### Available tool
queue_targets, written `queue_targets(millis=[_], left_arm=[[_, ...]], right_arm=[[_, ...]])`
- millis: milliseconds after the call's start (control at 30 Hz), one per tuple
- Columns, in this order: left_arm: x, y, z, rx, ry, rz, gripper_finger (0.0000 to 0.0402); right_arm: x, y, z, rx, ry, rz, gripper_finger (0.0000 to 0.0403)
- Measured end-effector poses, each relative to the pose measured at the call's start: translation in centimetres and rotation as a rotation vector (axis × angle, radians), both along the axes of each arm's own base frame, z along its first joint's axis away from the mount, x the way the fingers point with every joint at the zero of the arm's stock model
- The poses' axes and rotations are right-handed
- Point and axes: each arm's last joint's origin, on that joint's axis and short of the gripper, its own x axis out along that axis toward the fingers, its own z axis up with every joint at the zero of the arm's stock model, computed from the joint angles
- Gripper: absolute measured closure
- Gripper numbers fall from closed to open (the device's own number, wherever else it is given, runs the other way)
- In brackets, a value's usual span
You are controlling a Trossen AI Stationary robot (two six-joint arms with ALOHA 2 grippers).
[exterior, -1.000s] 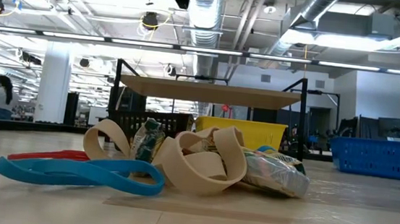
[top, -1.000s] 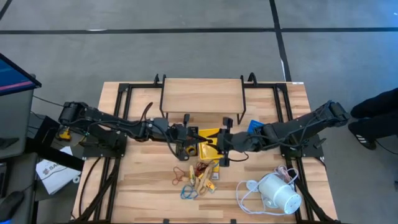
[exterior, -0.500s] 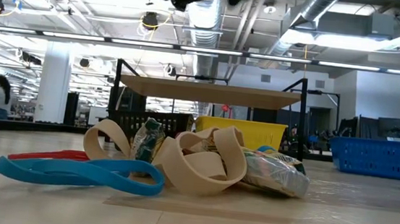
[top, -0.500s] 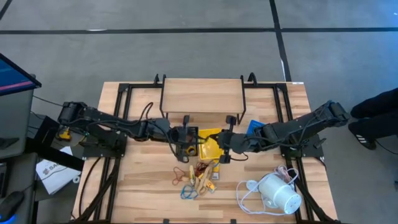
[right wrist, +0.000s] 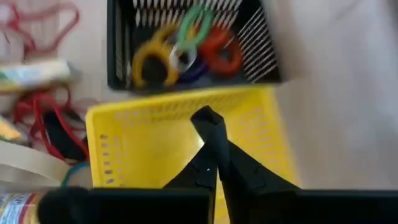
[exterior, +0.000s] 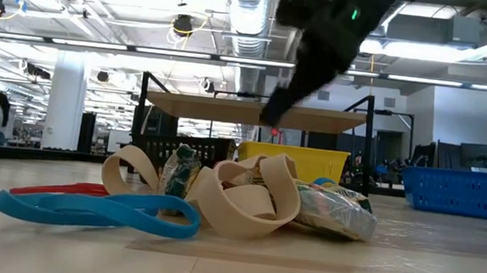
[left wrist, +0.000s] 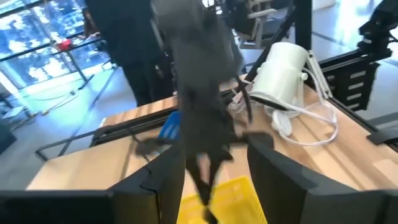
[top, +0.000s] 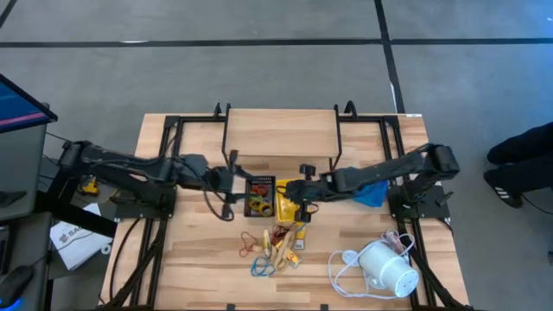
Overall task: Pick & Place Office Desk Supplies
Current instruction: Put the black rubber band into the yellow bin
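Right gripper (right wrist: pixel 211 134) pinched closed, empty, over the yellow tray (right wrist: pixel 155 134).
Its wrist view shows coloured rings (right wrist: pixel 186 46) inside the black mesh tray (right wrist: pixel 115 43); loose bands (top: pixel 268 246) sprawl mid-worktop, long axes unclear. Left gripper (top: pixel 226 177): can't tell.

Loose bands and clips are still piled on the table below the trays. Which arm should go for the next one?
Probably the right. The right gripper hangs over the yellow tray, just above the pile of supplies. The left gripper sits off beside the black mesh tray, farther from the pile.
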Motion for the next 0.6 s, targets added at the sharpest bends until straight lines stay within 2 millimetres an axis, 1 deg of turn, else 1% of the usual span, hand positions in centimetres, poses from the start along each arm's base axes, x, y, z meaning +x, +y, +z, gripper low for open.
queue_targets(millis=[67,133,233,367,433,533,600], left_arm=[[-0.7,-0.3,0.3,0.005,-0.002,0.010,0.0238],[-1.1,-0.5,0.3,0.012,0.002,0.021,0.0241],[-1.3,-0.8,0.1,0.020,0.020,0.022,0.0242],[-1.2,-1.0,-0.6,0.033,0.075,0.027,0.0242],[-0.9,-1.0,-1.1,0.040,0.107,0.028,0.0243],[-0.4,-1.1,-1.6,0.045,0.127,0.029,0.0241],[-0.3,-1.1,-1.7,0.048,0.130,0.035,0.0241]], right_arm=[[-0.1,-0.6,-1.5,-0.001,0.091,-0.026,0.0371],[0.0,-1.0,-1.8,0.000,0.106,-0.040,0.0343],[-0.3,-1.1,-0.7,0.012,0.070,-0.060,0.0299],[-1.3,-0.4,2.3,0.041,-0.031,-0.052,0.0244],[-1.7,-0.1,3.4,0.051,-0.073,-0.038,0.0220],[-1.9,0.1,3.8,0.095,-0.078,-0.016,0.0188],[-1.8,-0.1,3.5,0.112,-0.063,-0.034,0.0170]])
